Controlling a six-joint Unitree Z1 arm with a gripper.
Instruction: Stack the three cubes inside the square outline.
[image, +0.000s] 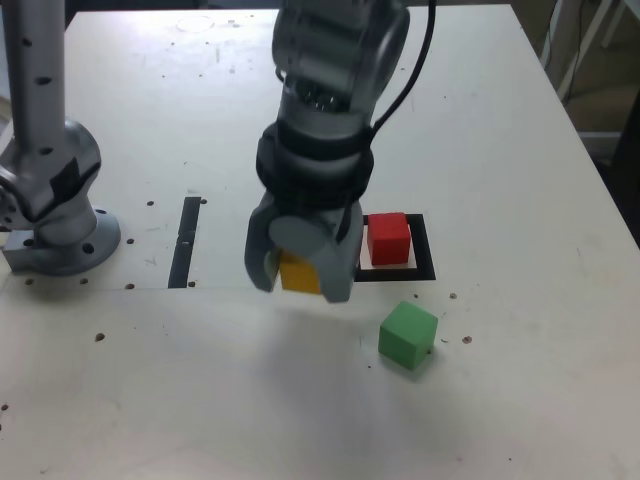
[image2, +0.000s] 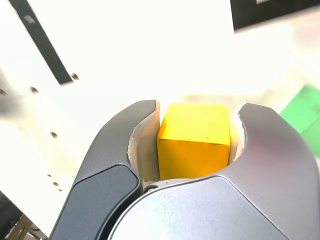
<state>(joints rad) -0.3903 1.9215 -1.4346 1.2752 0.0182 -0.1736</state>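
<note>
My gripper (image: 300, 268), centre frame: jaws clamped on the yellow cube (image2: 195, 140); no legible writing.

— How is the arm (image: 335, 60) built?
— Silver-grey housings are joined by a black ribbed collar; a black cable is seen at 1 o'clock.
— And the gripper (image: 300, 262)?
— Curved grey jaws, pale-lined inside.

A pale, off-white table (image: 520, 120) fills nearly the whole exterior view, its surface dotted with small dark holes and lit brightly and evenly. A narrow black strip (image: 185, 241) lies flat on it toward the exterior view's left. Beyond the table's far right edge, white furniture legs (image: 590, 45) stand on a darker floor (image: 615, 120).
</note>
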